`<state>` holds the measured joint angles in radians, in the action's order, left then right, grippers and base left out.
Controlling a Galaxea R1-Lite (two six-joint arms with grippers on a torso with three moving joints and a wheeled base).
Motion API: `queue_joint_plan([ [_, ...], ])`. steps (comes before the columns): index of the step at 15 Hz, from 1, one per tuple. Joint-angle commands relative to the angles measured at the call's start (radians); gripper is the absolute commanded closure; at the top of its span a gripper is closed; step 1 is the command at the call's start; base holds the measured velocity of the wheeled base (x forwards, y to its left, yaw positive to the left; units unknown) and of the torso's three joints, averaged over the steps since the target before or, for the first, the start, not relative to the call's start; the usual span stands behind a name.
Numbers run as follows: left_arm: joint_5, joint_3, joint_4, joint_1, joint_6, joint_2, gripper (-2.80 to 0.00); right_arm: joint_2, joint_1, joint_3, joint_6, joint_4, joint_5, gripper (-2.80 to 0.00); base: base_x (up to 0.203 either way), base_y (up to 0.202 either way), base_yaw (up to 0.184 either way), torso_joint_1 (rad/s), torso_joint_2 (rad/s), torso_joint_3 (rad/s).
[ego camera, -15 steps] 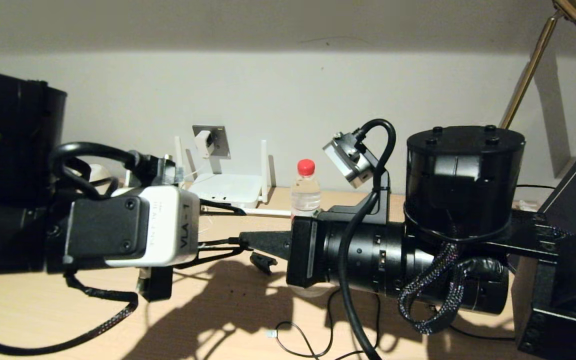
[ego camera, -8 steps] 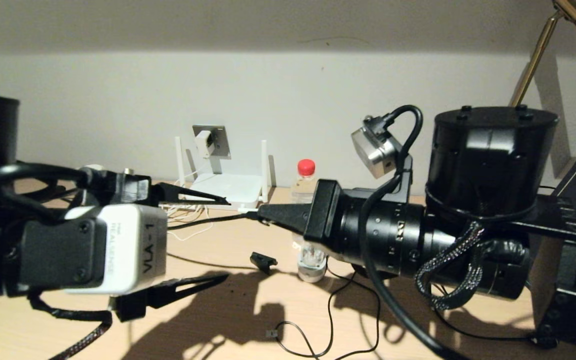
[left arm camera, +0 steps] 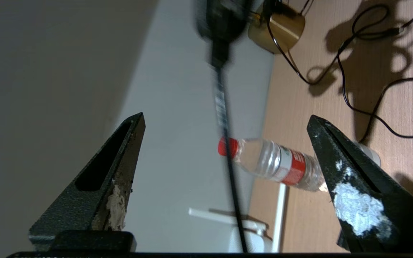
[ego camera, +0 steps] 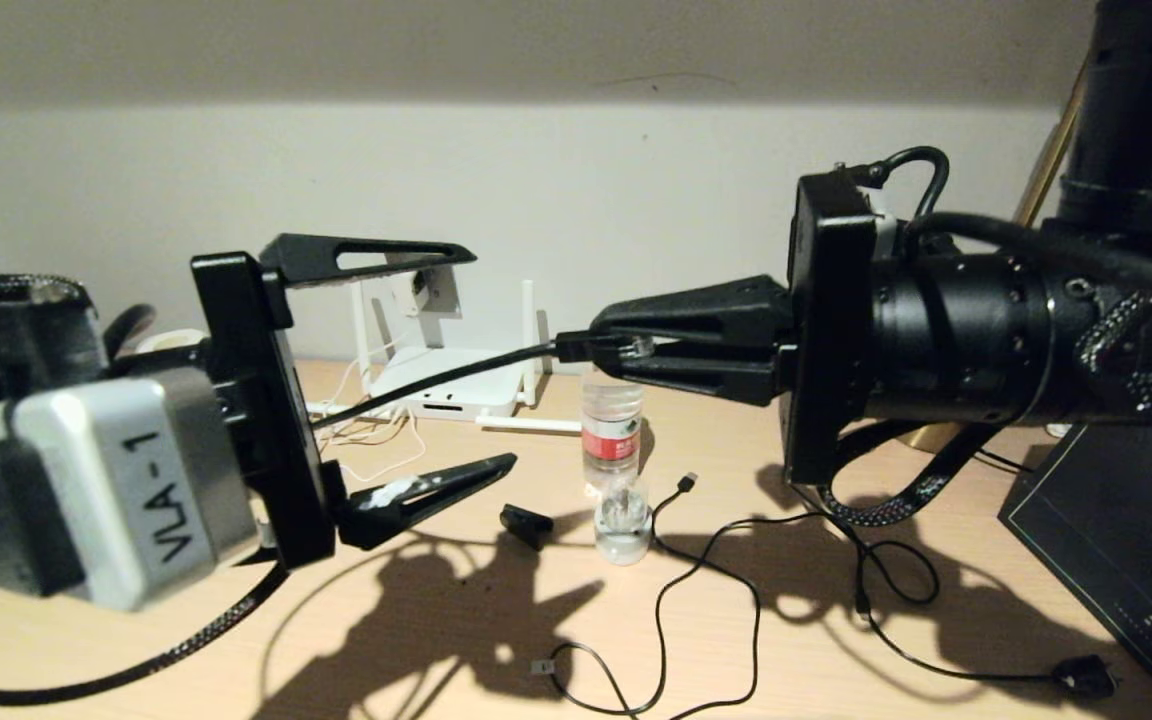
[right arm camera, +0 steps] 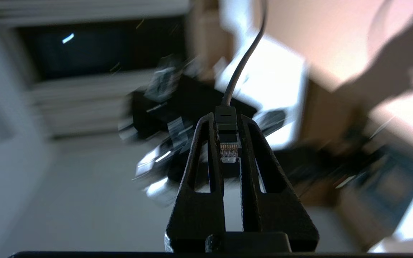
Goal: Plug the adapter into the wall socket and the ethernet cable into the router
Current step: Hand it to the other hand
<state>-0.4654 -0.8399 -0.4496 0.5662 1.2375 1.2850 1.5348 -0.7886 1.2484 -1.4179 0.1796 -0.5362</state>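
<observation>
Pale wood-grain bench [ego camera: 496,640] spans lower frame; flat white router [ego camera: 456,385] sits centre-left at its back edge; left pincer [ego camera: 416,370], tapered black fingers spread wide, empty; right pincer [ego camera: 608,350], centre frame, clamped on ethernet cable [ego camera: 456,372] clear-clip plug.

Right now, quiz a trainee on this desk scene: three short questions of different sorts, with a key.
1. True or false: the right gripper is shut on the ethernet cable.
2. Which stands between the two grippers in the head view? A. bottle B. mug C. book
3. Fill in: the left gripper is ____, and holds nothing.

Key
1. True: the clear plug sits between its fingers.
2. A: the red-capped bottle stands on the desk, to the right of the router.
3. Open: its fingers stand wide apart, with the cable running between them untouched.
</observation>
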Motion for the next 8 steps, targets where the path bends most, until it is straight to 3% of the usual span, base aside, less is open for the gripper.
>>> queue_joint_plan([
  [1,-0.062,0.019,-0.03,0.0,0.021,0.002,-2.8,0.004,0.027,0.079,-0.109,-0.032,-0.121,0.0,0.0,0.0,0.0,0.0,0.0,0.0],
  [3,-0.122,0.021,-0.12,0.0,0.028,0.027,-2.8,0.053,0.032,0.127,-0.137,-0.071,-0.145,0.0,0.0,0.0,0.0,0.0,0.0,0.0],
  [5,-0.136,0.003,-0.152,-0.005,0.026,0.064,-2.8,0.071,0.039,0.136,-0.139,-0.074,-0.158,0.0,0.0,0.0,0.0,0.0,0.0,0.0],
  [8,-0.192,-0.104,-0.189,-0.003,0.024,0.163,-2.8,0.086,0.069,0.144,-0.152,-0.084,-0.227,0.0,0.0,0.0,0.0,0.0,0.0,0.0],
])
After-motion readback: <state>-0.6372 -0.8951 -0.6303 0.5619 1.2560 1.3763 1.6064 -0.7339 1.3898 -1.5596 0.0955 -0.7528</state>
